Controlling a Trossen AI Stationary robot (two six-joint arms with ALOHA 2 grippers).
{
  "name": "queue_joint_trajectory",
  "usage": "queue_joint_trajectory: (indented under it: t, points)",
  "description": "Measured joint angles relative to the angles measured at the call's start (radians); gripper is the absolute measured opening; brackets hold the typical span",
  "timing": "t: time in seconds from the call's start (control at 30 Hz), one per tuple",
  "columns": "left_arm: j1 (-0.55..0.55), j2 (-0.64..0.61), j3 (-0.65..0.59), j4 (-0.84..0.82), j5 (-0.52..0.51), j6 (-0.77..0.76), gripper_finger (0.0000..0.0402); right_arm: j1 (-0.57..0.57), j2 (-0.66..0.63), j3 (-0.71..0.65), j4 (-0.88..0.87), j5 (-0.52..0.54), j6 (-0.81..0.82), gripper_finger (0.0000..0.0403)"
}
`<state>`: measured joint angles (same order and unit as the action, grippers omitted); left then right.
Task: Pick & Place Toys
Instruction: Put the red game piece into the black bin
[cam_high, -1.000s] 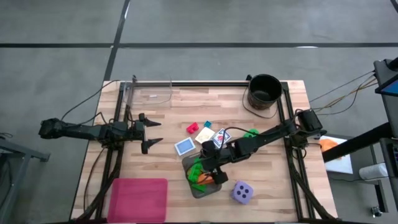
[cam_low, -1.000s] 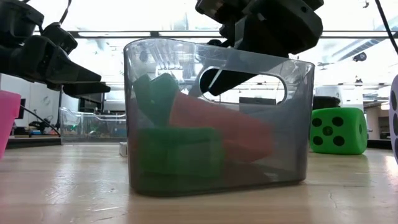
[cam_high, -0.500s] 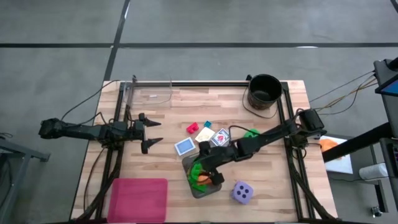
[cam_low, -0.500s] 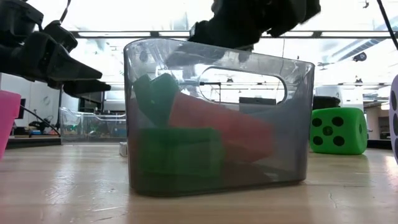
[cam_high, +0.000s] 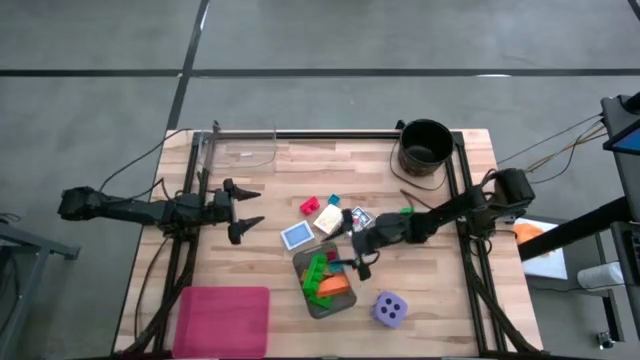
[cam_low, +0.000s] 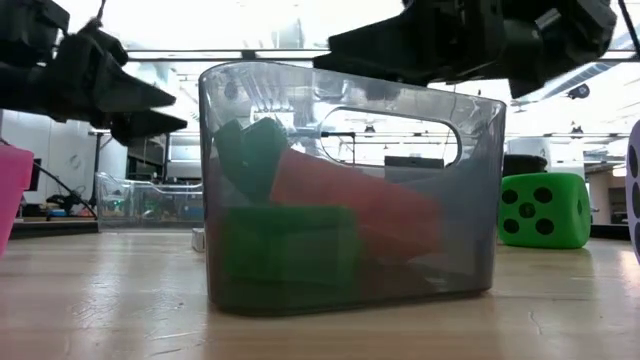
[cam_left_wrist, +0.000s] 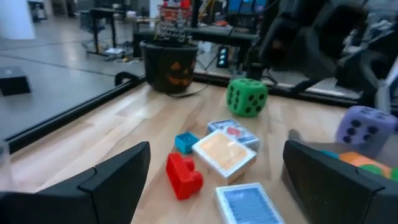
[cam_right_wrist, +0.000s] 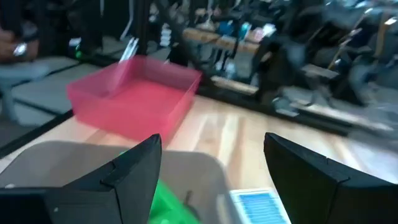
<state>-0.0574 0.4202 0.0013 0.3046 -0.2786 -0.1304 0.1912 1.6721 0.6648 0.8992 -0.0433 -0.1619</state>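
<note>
- The left end effector (cam_high: 243, 206) waits at the 9 o'clock side of the counter (cam_high: 270, 265), fingers apart and empty.
- The red block (cam_high: 308, 206), blue block (cam_high: 332, 200) and cards (cam_high: 296, 236) lie near the centre; they look light, stiff and smooth, so I would hold them across flat sides.
- The grey tray (cam_high: 301, 262) at 6 o'clock holds green and orange blocks (cam_high: 322, 277).
- The right end effector (cam_high: 358, 256) hangs beside the tray, fingers apart and empty.

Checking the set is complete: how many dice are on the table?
2. The purple die sits near the front edge, right of the grey tray. The green die stands further back, partly hidden under the right arm from above. None shows inside the tray.
</note>
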Motion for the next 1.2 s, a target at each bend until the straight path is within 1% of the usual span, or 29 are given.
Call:
queue_joint_trajectory:
  t: [0.17, 0.23, 0.37, 0.5, 0.57, 0.73, 0.83, 0.97, 1.03, 1.1, 1.2]
  points:
    - [0.001, 0.199, 0.002, 0.202, -0.037, -0.017, 0.0369, -0.024, -0.118, -0.099, 0.016, 0.024, 0.0, 0.0278]
    - [0.009, 0.291, 0.025, 0.214, -0.06, -0.032, 0.0369, -0.032, -0.159, -0.133, 0.012, 0.026, 0.0, 0.0278]
    - [0.037, 0.506, 0.136, 0.229, -0.068, -0.05, 0.0369, -0.039, -0.228, -0.182, 0.013, 0.044, -0.014, 0.0278]
    - [0.071, 0.72, 0.273, 0.203, -0.065, -0.037, 0.0369, -0.041, -0.273, -0.22, 0.009, 0.059, -0.026, 0.0278]
    - [0.099, 0.814, 0.345, 0.169, -0.047, -0.031, 0.0369, -0.041, -0.288, -0.234, 0.011, 0.064, -0.026, 0.0278]
    - [0.191, 1.017, 0.545, 0.023, 0.056, -0.057, 0.0369, -0.041, -0.296, -0.254, 0.002, 0.083, -0.026, 0.0278]
    - [0.23, 1.117, 0.648, -0.095, 0.075, -0.061, 0.0369, -0.041, -0.281, -0.254, 0.004, 0.091, -0.024, 0.0278]
    - [0.249, 1.216, 0.763, -0.226, 0.1, -0.055, 0.0369, -0.041, -0.27, -0.255, 0.0, 0.114, -0.017, 0.0278]
    - [0.25, 1.257, 0.797, -0.287, 0.1, -0.047, 0.0369, -0.041, -0.269, -0.257, -0.002, 0.119, -0.012, 0.0278]
    - [0.25, 1.29, 0.828, -0.305, 0.101, -0.043, 0.0369, -0.041, -0.268, -0.256, 0.002, 0.119, -0.005, 0.0278]
    - [0.252, 1.33, 0.87, -0.34, 0.134, -0.043, 0.0369, -0.041, -0.268, -0.256, 0.003, 0.129, 0.001, 0.0278]
